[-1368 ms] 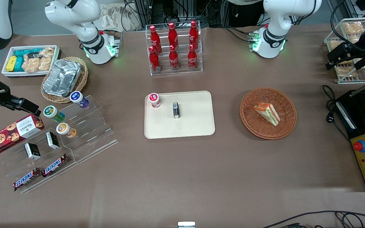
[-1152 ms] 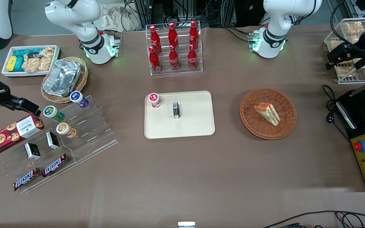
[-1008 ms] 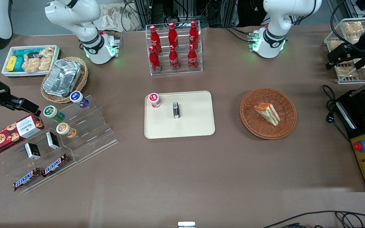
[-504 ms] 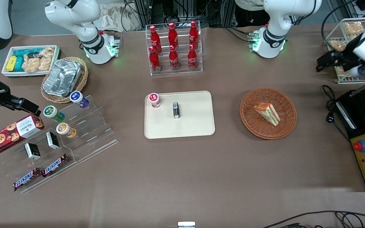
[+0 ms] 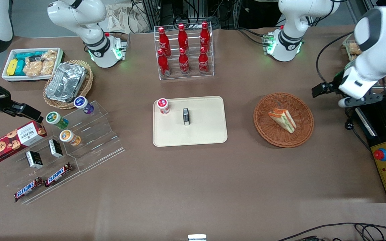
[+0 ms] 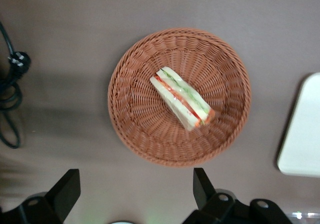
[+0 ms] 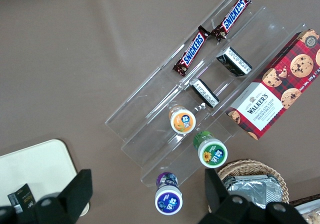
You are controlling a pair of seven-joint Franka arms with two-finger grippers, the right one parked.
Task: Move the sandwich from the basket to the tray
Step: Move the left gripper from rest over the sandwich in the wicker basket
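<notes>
Clearly the sandwich [image 5: 282, 119], a pale triangular wedge with red, orange and green layers along its edge, lies in the reddish-brown wicker basket [image 5: 303, 108], apart from the cream tray [image 5: 209, 134], toward the working arm's end of the table [image 5: 193, 180]. On the tray stand a red-lidded cup [image 5: 163, 105] and a small dark box [image 5: 186, 116]. Coca-Cola bottles [image 5: 183, 47] fill a clear rack; Snickers bars [image 7: 214, 33] and a Walkers box [image 7: 272, 86] sit on the acrylic stand. The gripper [image 6: 135, 196] hovers over the table just beside the basket, fingers apart, holding nothing.

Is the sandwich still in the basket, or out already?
In. The sandwich lies on its side inside the basket; the open gripper hangs high above the table beside the basket, touching nothing.
</notes>
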